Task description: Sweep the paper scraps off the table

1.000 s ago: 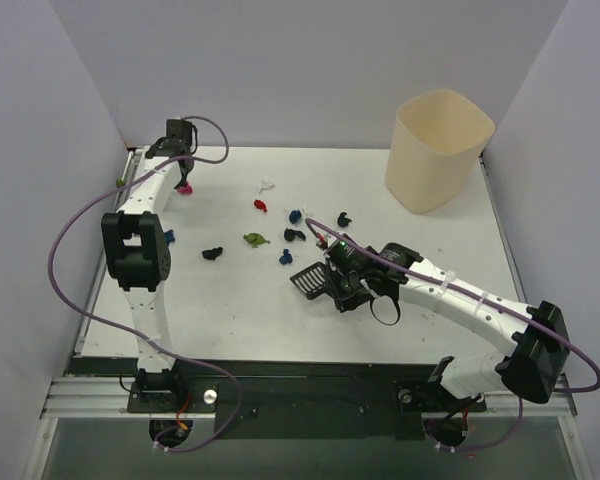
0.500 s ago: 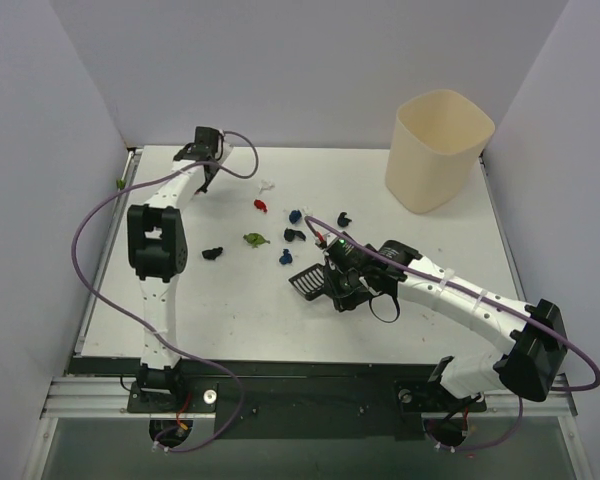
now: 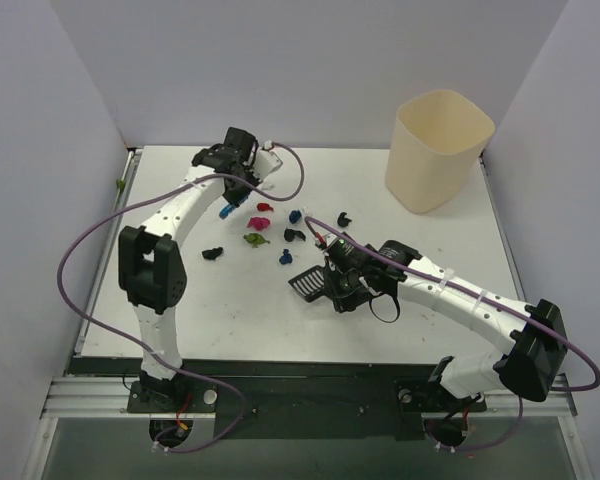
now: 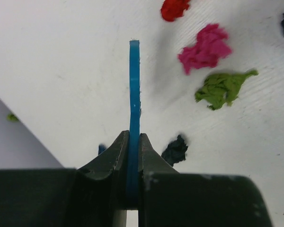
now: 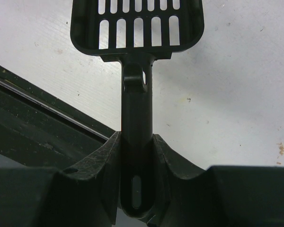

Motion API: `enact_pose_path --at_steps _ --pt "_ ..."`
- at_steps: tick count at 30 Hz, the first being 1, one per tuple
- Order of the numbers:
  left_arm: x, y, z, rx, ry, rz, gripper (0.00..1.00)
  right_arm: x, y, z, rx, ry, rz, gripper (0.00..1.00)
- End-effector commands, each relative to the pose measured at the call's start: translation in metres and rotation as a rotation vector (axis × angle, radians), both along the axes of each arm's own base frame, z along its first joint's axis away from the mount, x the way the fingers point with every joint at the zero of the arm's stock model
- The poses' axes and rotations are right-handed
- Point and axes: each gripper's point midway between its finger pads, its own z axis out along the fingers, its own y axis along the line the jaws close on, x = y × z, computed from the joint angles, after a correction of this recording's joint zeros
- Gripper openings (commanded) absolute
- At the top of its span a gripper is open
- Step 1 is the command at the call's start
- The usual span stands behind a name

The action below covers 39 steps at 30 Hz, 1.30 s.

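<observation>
My left gripper [image 4: 134, 139] is shut on the thin blue hand brush [image 4: 134, 90], seen edge-on. In the top view this gripper [image 3: 234, 186] hangs over the back left of the table [image 3: 410, 300], with the brush [image 3: 225, 212] pointing down beside the paper scraps. Just right of the brush lie pink [image 4: 206, 47], red [image 4: 174, 8] and green [image 4: 222, 87] scraps, and a black one [image 4: 175, 150] sits nearer. More scraps, dark blue [image 3: 296, 215], blue [image 3: 285, 257] and black [image 3: 343, 217], lie mid-table. My right gripper [image 5: 137, 139] is shut on the black slotted scoop [image 5: 137, 23], whose blade [image 3: 307, 284] hovers near the scraps.
A tall cream bin [image 3: 438, 150] stands at the back right corner. Pale lilac walls close in the left, back and right sides. A metal rail [image 3: 300, 390] runs along the near edge. A tiny green bit [image 3: 120, 182] lies by the left rail.
My left arm has swung right from the back left corner with the brush, and the pink scrap has moved right with it to the red and green ones. The right arm and scoop stayed put.
</observation>
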Motion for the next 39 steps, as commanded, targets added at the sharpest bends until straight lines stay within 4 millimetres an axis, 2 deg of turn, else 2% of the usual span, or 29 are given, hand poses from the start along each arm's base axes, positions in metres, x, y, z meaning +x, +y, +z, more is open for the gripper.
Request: enact_pose_path --at_steps 1,3,4,6,7,13,16,20,23,26,28,33,37,39 --pt "-0.007 0.064 0.047 0.095 -0.139 0.215 0.0 -0.003 -0.002 0.008 0.005 0.011 0.006 0.0" --pt "0.0 0.104 0.062 0.127 -0.215 0.354 0.0 -0.005 -0.001 0.007 0.012 0.017 0.01 0.0" --pt "0.0 0.117 0.066 0.143 -0.23 0.402 0.0 -0.006 -0.001 0.007 0.017 0.021 0.011 0.0" --pt "-0.005 0.152 0.068 0.194 -0.238 0.501 0.0 -0.007 -0.002 0.009 0.023 0.016 0.012 0.0" --pt "-0.008 0.168 0.063 0.221 -0.231 0.534 0.0 -0.007 -0.002 0.008 0.021 0.017 0.009 0.0" --pt "-0.022 0.22 0.032 0.314 -0.131 0.666 0.0 -0.01 -0.002 0.01 0.033 0.021 0.014 0.0" --pt "-0.024 0.228 0.009 0.315 -0.062 0.698 0.0 -0.012 -0.004 0.013 0.031 0.027 0.015 0.0" --pt "-0.022 0.212 -0.008 0.212 0.012 0.744 0.0 -0.011 -0.005 0.017 0.032 0.015 0.018 0.0" --pt "-0.034 0.196 -0.018 0.157 0.098 0.782 0.0 -0.01 -0.005 0.017 0.028 0.015 0.016 0.0" --pt "-0.054 0.194 -0.031 0.178 0.171 0.818 0.0 -0.013 -0.003 0.019 0.043 0.024 0.018 0.0" --pt "-0.059 0.189 -0.034 0.154 0.189 0.856 0.0 -0.014 -0.005 0.02 0.045 0.022 0.014 0.0" --pt "-0.06 0.132 -0.033 0.032 0.246 0.772 0.0 -0.014 -0.009 0.017 0.035 0.016 0.008 0.0" --pt "-0.061 0.073 -0.027 -0.072 0.289 0.736 0.0 -0.016 -0.009 0.016 0.045 0.018 0.002 0.0" --pt "-0.054 0.042 -0.016 -0.139 0.271 0.703 0.0 -0.016 -0.01 0.017 0.05 0.017 0.001 0.0"
